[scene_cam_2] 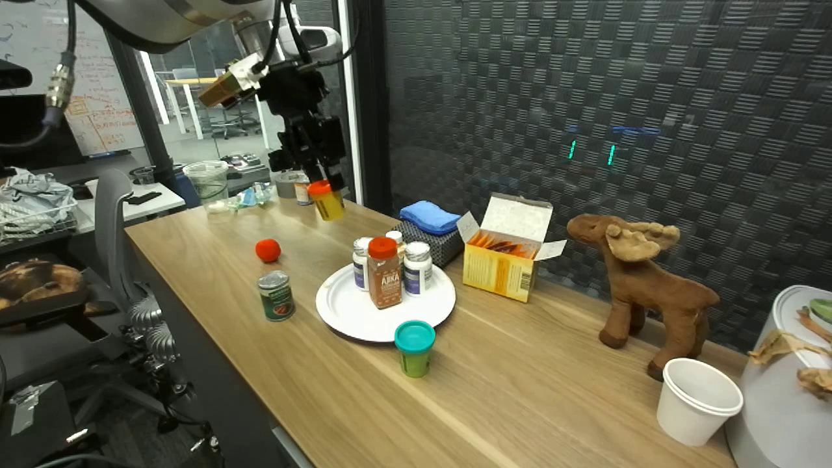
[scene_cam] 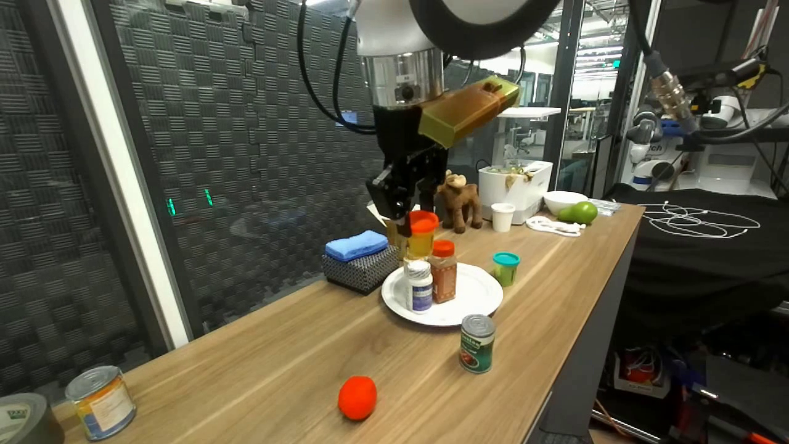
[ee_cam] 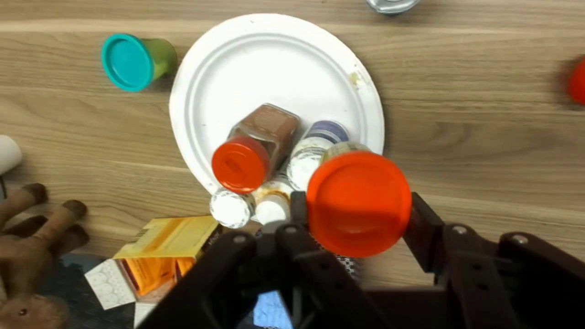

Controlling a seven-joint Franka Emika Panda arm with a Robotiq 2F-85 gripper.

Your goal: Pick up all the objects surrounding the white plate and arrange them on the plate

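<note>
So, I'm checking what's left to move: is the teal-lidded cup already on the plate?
No: in the wrist view, the teal-lidded cup stands on the table, beside the plate.

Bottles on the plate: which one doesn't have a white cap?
The red-capped, squarish AJIKA bottle with brown contents, nearest the camera in an exterior view. The other three bottles on the white plate are all white-capped.

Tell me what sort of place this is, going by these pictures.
Most likely a robotics lab: a robot arm hangs over a wooden counter, what looks like another robot stands in the background, and a whiteboard bears handwriting.
</note>
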